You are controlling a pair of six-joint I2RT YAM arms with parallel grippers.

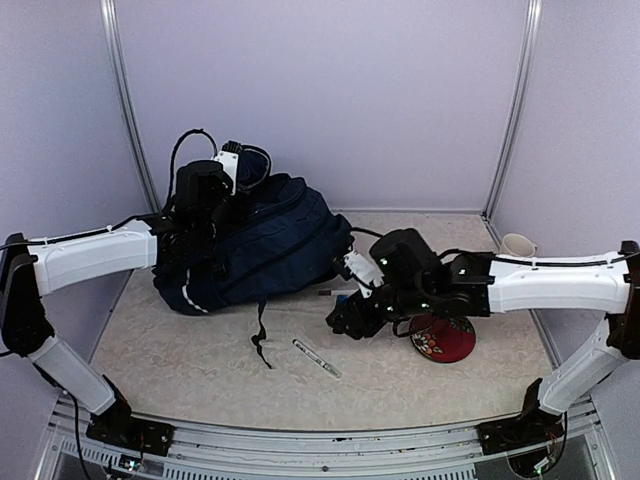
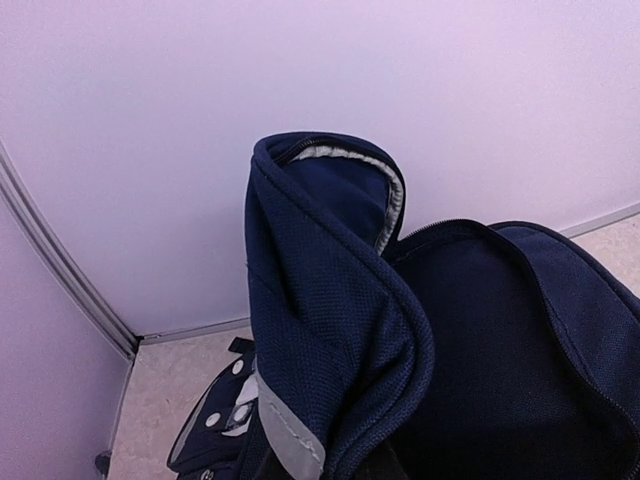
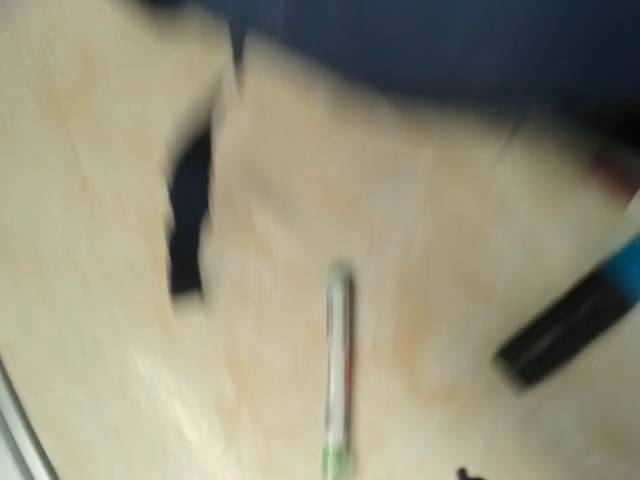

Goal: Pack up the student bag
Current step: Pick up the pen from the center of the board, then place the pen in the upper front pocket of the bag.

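The student bag (image 1: pixel 270 250) is a dark navy backpack lying at the left-centre of the table. My left gripper (image 1: pixel 207 222) is at its top end, shut on the fabric. In the left wrist view the navy flap (image 2: pixel 320 330) stands lifted, the main compartment (image 2: pixel 500 370) gapes dark beside it, and my fingers are hidden under the cloth. My right gripper (image 1: pixel 345 318) moves fast, well above the table, right of the bag, empty, jaws apart. A white pen with a green end (image 1: pixel 316 358) lies just in front of it; it also shows, blurred, in the right wrist view (image 3: pixel 340 370).
A black and blue marker (image 3: pixel 575 320) lies by the bag's lower edge. A black strap (image 1: pixel 260 340) trails from the bag towards the pen. A red patterned plate (image 1: pixel 445 340) sits under my right arm. A white cup (image 1: pixel 517 245) stands at the far right.
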